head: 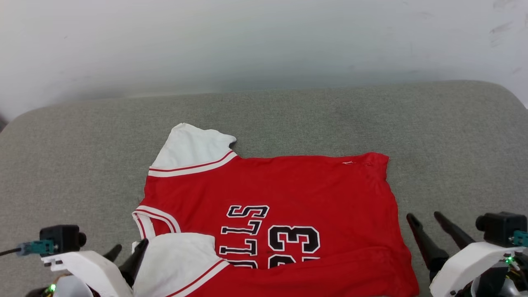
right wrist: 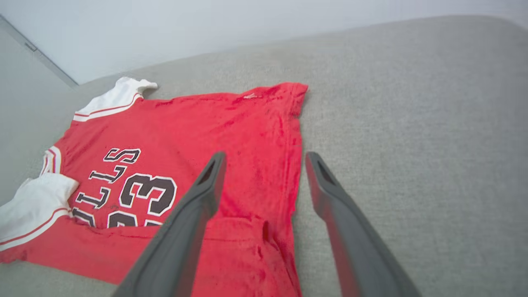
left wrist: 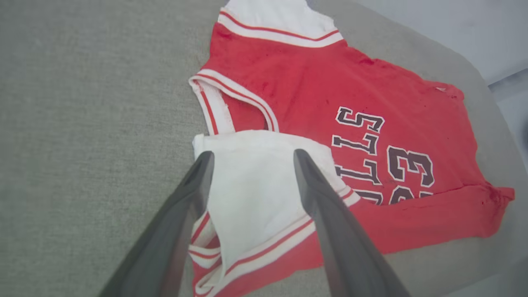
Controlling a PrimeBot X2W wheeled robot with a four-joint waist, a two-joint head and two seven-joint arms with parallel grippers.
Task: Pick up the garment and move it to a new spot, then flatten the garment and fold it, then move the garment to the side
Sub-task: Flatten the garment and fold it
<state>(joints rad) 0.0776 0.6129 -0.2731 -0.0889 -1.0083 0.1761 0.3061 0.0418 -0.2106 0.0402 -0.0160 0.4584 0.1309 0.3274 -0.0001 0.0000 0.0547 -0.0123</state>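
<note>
Both sets of jaws stand wide apart and grip nothing. The left gripper [left wrist: 252, 153] has its two dark fingers spread above the near white sleeve [left wrist: 255, 194], which lies folded over onto the chest of the garment [head: 297, 181]. The fingertips do not touch the cloth. The right gripper [right wrist: 266, 156] sits at the hem end: in its wrist view one finger is over red cloth and the other over bare grey fabric.

The garment lies spread crossways on a grey upholstered surface [head: 453, 136], with the collar [head: 154, 218] toward the robot's left and the hem toward its right. The black-and-white print [head: 272, 235] faces up. A strip of red cloth along the near edge is folded back over the shirt and covers the lower part of the lettering and number. The far white sleeve [head: 192, 148] sticks out flat on the cushion beyond the shoulder.

Bare grey surface surrounds the shirt on the left, right and far sides. Behind its rounded far edge rises a pale wall [head: 264, 41].
</note>
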